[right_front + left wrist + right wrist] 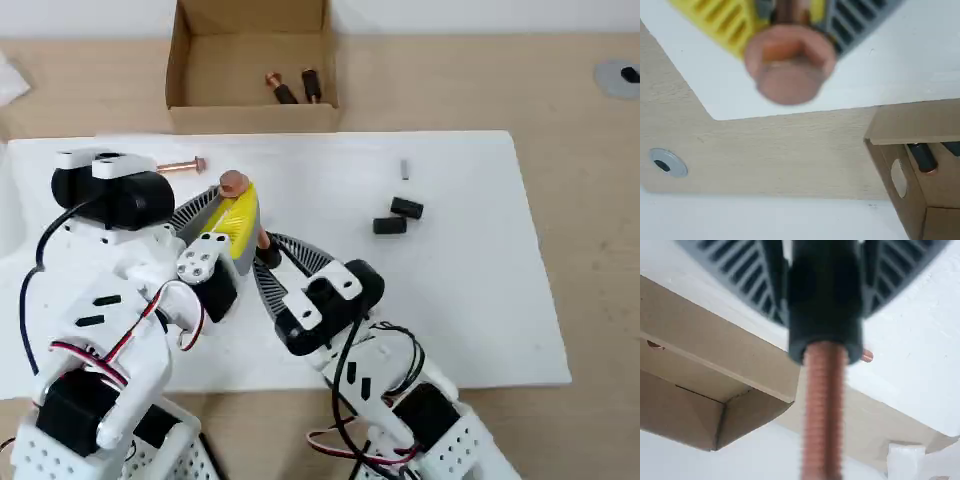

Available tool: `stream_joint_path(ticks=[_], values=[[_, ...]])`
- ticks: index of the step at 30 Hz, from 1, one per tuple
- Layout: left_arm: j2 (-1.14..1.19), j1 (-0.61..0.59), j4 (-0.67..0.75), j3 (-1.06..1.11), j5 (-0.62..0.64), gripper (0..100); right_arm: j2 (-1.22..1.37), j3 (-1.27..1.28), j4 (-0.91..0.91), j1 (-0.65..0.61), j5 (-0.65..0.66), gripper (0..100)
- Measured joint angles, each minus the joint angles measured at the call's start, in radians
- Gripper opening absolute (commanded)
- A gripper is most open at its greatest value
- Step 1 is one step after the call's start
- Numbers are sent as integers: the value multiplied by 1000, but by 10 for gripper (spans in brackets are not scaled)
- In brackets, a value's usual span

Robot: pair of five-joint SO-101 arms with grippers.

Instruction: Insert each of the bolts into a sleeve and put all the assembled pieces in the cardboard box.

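Note:
My left gripper [236,200], with one yellow finger [238,222], is shut on a copper bolt [233,183] just below its head; the head [790,65] looms close in the left wrist view. My right gripper [266,250] is shut on a black sleeve [825,305], and the bolt's threaded shaft [822,410] sticks out of that sleeve. Both grippers meet above the white mat [470,300], left of its middle. A loose bolt [180,165] lies near the mat's far left edge. Two loose black sleeves [398,217] lie at the mat's right centre. The cardboard box [180,70] holds two assembled pieces [295,87].
A small grey part [405,168] lies on the mat beyond the loose sleeves. A round grommet [618,75] sits in the wooden tabletop at the far right. The box's corner [900,130] and wall [715,390] appear in both wrist views.

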State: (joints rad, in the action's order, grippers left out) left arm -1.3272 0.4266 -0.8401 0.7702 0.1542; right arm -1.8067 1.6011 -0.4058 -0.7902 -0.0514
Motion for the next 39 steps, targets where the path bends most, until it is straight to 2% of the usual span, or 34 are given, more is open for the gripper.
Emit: stream_joint_path(ticks=[27, 39], values=[[2, -8, 0, 0, -46, 6, 0, 0, 0, -2, 0, 9], [2, -6, 0, 28, -78, 73, 0, 0, 0, -3, 0, 9]])
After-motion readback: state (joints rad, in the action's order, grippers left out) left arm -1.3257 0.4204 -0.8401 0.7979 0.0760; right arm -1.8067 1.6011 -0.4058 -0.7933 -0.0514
